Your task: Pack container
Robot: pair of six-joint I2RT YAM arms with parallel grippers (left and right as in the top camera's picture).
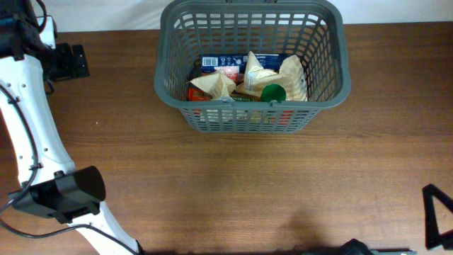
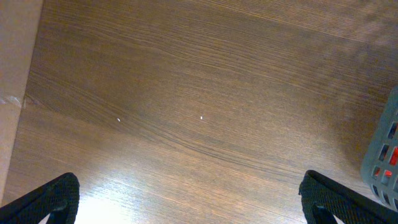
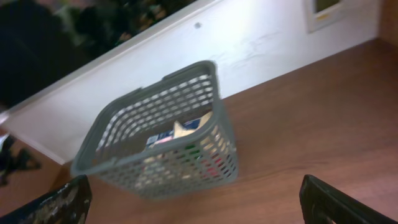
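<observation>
The dark grey slotted container (image 1: 253,113) stands at the back middle of the wooden table. Inside it lie tan paper bags (image 1: 212,85), a blue package (image 1: 225,61), a green lid (image 1: 273,93) and a red item low at the front. My left gripper (image 1: 76,61) is far to the container's left, open and empty above bare wood (image 2: 189,194); a corner of the container (image 2: 387,158) shows at that view's right edge. My right gripper (image 1: 434,216) is at the front right, open and empty (image 3: 196,198), facing the container (image 3: 158,140) from a distance.
The left arm's white links (image 1: 32,134) and dark base joint (image 1: 64,195) run along the table's left side. The table's left edge (image 2: 28,93) shows in the left wrist view. A white wall (image 3: 249,50) stands behind the container.
</observation>
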